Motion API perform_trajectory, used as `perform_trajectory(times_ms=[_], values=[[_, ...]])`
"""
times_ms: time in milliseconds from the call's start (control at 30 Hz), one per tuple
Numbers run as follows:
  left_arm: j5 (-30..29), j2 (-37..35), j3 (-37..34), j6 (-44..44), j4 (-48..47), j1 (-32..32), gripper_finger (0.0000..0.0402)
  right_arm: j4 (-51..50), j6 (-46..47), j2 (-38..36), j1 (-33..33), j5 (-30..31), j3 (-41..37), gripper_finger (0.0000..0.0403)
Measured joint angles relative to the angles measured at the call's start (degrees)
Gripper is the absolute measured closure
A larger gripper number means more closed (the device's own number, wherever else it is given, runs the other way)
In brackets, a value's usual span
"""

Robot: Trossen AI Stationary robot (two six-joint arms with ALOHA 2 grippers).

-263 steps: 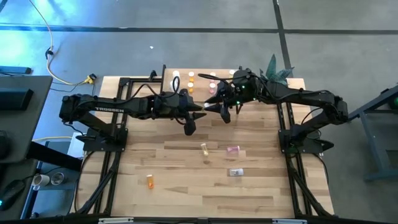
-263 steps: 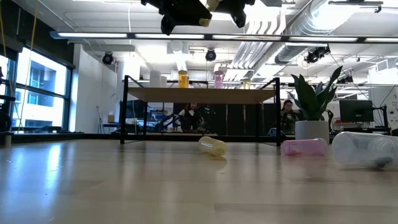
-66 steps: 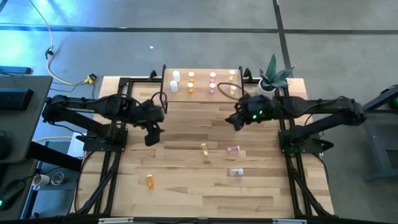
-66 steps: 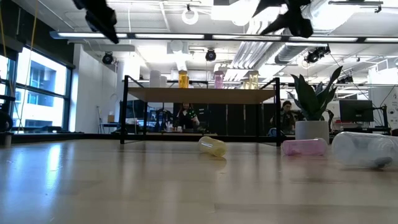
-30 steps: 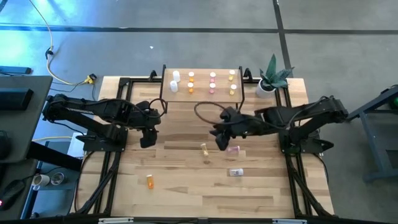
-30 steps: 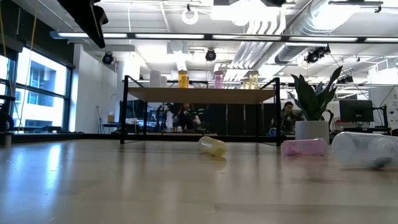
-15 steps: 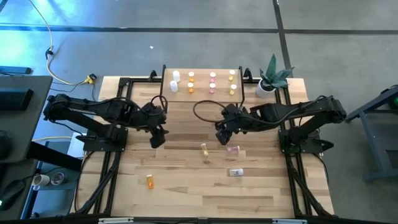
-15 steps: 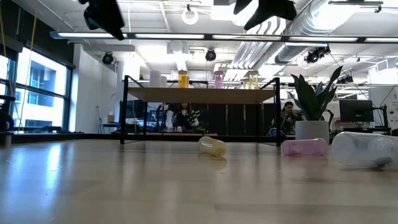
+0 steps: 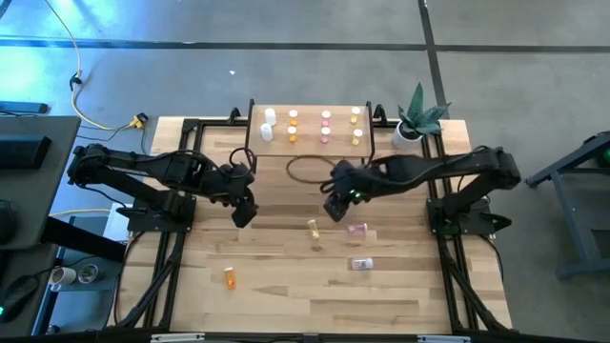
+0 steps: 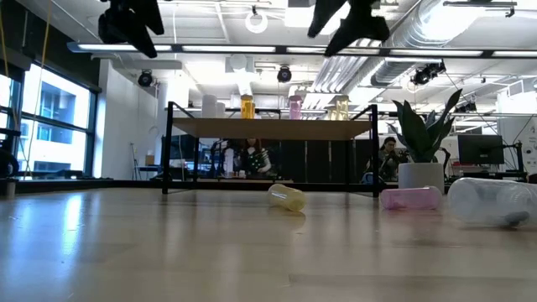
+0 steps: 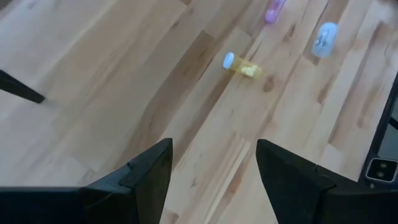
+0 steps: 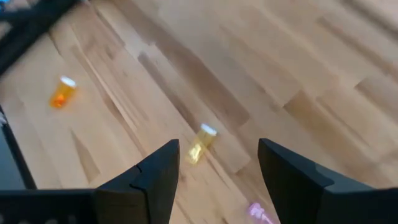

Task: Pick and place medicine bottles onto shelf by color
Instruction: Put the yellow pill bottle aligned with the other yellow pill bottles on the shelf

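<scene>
both arms up off the table, over its middle. left gripper (image 9: 245, 215) now further toward the centre than a second ago, hanging above bare wood well left of the loose bottles; fingers (image 11: 149, 171) spread wide in the left wrist view, nothing between them. right gripper (image 9: 333, 210) shifted slightly left and toward the shelf since a second ago, poised just up-right of the yellow bottle (image 9: 313, 228); jaws wide apart in the right wrist view, empty, with the yellow bottle showing on the wood in the gap beyond them.

shelf (image 9: 310, 148) at the far edge of the table (image 9: 286, 286), unchanged: eight bottles standing in four columns, white (image 9: 269, 118), orange (image 9: 292, 118), pink (image 9: 326, 118) and yellow (image 9: 355, 115) from left to right. same rows as a second ago and 2.2 seconds ago; 8.8 seconds ago both grippers crowded right in front of it.

four bottles lying on the tabletop, none moved: yellow bottle near the middle, pink bottle (image 9: 357, 229) just to its right, clear bottle (image 9: 361, 264) nearer the front edge, orange bottle (image 9: 230, 277) well apart at front left.

potted plant (image 9: 415, 119) beside the shelf's right end. people seated in the room behind, seen under the shelf in the low view (image 10: 252, 159).
</scene>
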Motion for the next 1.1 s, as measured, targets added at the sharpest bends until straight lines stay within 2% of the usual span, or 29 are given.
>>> perform_trajectory(times_ms=[133,300,500,733,1100], values=[[0.2,-0.1,0.0,-0.2,-0.1,0.0,0.0179,1.8,1.8,4.5,0.6,-0.8,0.0,0.0194],[0.3,-0.4,0.0,2.0,-0.6,0.8,0.0179,6.0,3.1,10.2,0.6,-5.2,0.0,0.0194],[0.3,-2.3,0.0,5.2,-6.3,2.9,0.0179,8.2,7.0,16.5,1.9,-7.2,0.0,0.0194],[-0.6,-6.6,0.0,6.4,-10.4,4.5,0.0179,9.8,11.2,21.5,3.4,-7.4,0.0,0.0194],[-4.8,-12.9,0.0,6.1,-10.1,4.5,0.0179,11.4,13.4,26.9,3.5,-6.3,0.0,0.0194]])
